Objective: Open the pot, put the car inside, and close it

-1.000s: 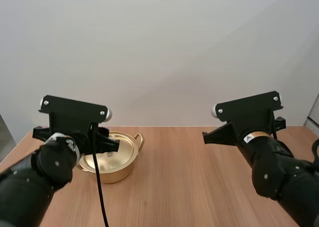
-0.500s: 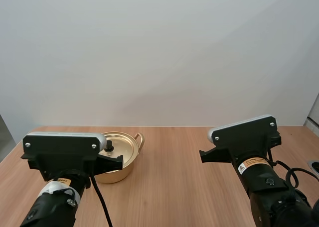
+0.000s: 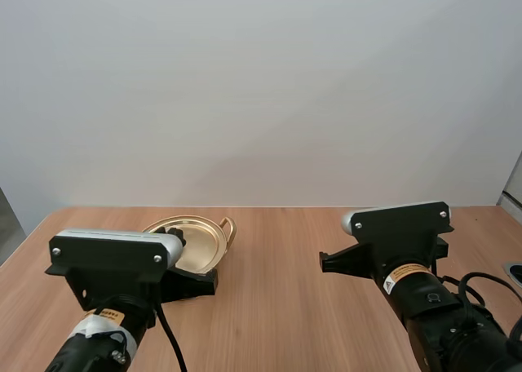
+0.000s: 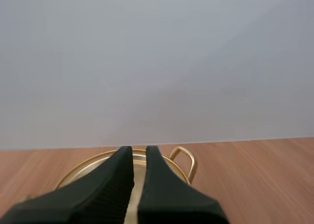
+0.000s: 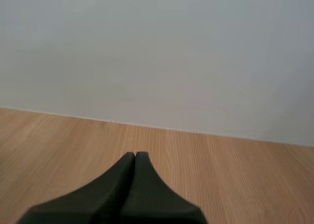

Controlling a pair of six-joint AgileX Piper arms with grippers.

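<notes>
Evidently the opening step is the one in hand, and it is not yet done: the lid (image 3: 196, 241) sits on the gold pot (image 3: 214, 258), which stands on the tabletop (image 3: 277, 307) toward its left rear, just ahead of the left arm. The left gripper (image 4: 139, 153) is above lid height on the pot's near side and points at it. Its jaws are parted by a narrow slit and hold nothing, and the wrist view shows gold metal through the slit. The right gripper (image 5: 135, 155) hangs over bare wood well apart from the pot, jaws pressed together into one wedge.

As I judge it, the next move calls for the left arm to reach forward until the jaws stand over the small dark knob (image 3: 174, 236) at the lid's centre. The jaws would need to spread wider than the knob, come down around it and pinch. From the present height they would pass above the pot's wall and the lid's rim instead.

The pot is shiny brass-coloured metal, shallow and round. It has a looped side handle (image 3: 227, 225) on its right, and the lid is a gently domed disc.
</notes>
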